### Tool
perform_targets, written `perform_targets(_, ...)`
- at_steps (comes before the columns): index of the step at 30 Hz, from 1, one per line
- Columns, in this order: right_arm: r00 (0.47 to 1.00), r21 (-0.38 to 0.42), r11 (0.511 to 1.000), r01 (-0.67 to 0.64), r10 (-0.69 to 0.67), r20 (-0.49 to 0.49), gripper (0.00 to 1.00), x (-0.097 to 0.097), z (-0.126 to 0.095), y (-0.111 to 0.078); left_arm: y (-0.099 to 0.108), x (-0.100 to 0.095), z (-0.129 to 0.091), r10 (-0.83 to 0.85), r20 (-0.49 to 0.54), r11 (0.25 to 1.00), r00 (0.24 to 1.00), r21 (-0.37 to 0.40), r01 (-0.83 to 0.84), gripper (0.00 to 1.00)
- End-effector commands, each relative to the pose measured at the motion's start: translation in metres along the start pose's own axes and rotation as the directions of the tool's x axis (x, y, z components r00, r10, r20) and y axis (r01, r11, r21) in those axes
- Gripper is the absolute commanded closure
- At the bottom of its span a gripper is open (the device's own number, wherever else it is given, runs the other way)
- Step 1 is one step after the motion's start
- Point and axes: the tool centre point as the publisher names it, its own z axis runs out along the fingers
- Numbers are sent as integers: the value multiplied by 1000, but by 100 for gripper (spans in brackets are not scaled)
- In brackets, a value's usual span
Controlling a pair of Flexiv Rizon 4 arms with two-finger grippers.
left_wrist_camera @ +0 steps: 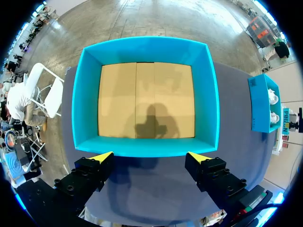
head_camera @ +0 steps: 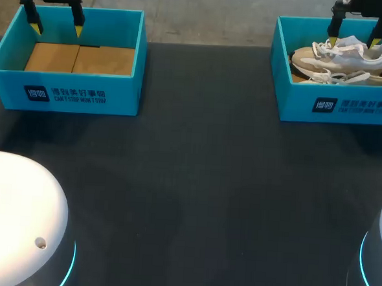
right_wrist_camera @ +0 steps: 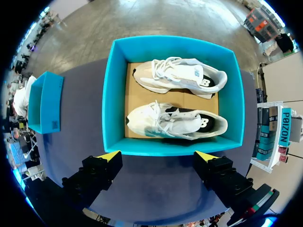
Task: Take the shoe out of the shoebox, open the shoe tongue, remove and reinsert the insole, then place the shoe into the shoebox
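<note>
The dark table (head_camera: pixel 195 182) bears a left shoebox (head_camera: pixel 84 94) and a right shoebox (head_camera: pixel 349 107), well apart.

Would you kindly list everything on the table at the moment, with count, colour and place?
left shoebox: 1, turquoise with brown floor, table's far left, empty
right shoebox: 1, turquoise, table's far right
shoes: 2, white and beige, side by side inside right shoebox
table: 1, dark, under both boxes
left gripper: 1, black with yellow tips, open, above left shoebox
right gripper: 1, same colours, open, above right shoebox
arm bases: 2, white, near corners
</note>
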Motion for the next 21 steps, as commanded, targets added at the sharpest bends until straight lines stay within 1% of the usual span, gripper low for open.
perform_targets(1, 1000, 0, 1000, 0, 0, 0, 0, 0, 0, 0, 0, 0, 0, 0, 0, 1000, 1000, 0, 0, 0)
perform_targets(16, 1000, 0, 1000, 0, 0, 0, 0, 0, 0, 0, 0, 0, 0, 0, 0, 1000, 1000, 0, 0, 0)
perform_targets(21, 1000, -9, 1000, -24, 24, 0, 0, -13, 5, 3, 0, 0, 0, 0, 0, 1000, 1000, 0, 0, 0)
